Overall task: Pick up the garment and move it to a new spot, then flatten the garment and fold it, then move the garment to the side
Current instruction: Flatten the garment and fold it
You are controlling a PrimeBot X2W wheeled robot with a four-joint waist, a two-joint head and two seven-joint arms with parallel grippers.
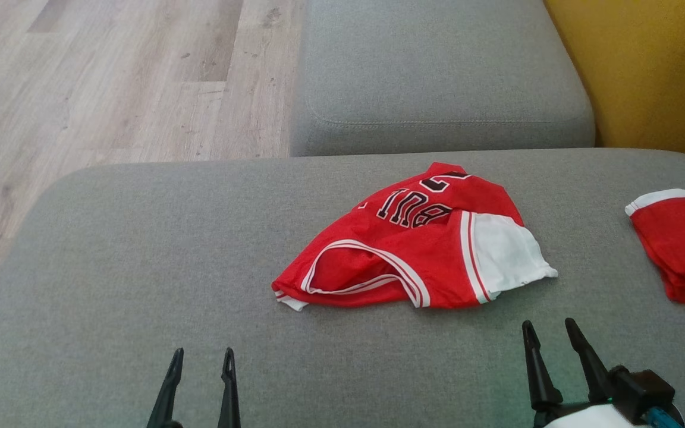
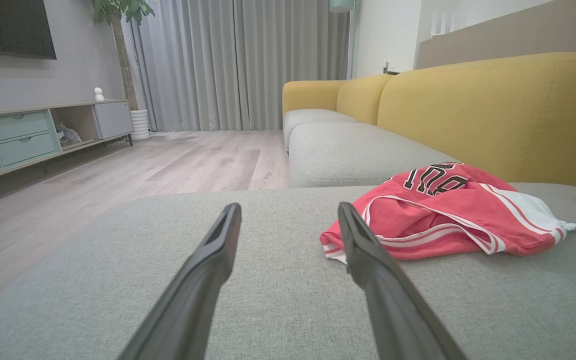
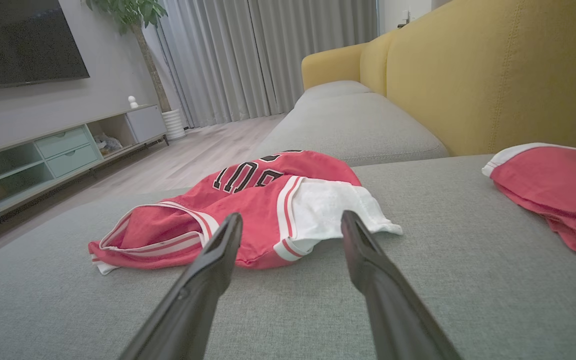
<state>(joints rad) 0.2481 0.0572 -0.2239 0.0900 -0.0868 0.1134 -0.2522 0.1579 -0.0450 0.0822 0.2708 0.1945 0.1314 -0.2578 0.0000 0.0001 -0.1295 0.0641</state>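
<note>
Nearest are the two pairs of long, dark, tapering fingers. The left end effector (image 1: 203, 353) and the right end effector (image 1: 548, 326) both hang just above the seat cushion (image 1: 140, 249) with their fingers spread apart, and neither has anything between them.

The cushion is a coarse grey weave, broad and flat, with rounded corners. On it, right of middle and just ahead of the right end effector, lies the garment (image 1: 414, 249). It is a thin, shiny red jersey, loosely crumpled, with white-striped trim around an opening and a plain white panel. Its long axis runs across the seat from left to right. The white panel points to the robot's right and a trimmed red corner to its left. The dark lettering sits on the far side, upside down from here.

A second red piece (image 1: 681, 249) with a white band lies well apart at the right edge. Bare cushion stretches left of the garment to the rounded edge above the pale wood floor (image 1: 110, 77). Behind are a seam, another grey cushion (image 1: 437, 77) and the yellow backrest (image 1: 646, 71).
</note>
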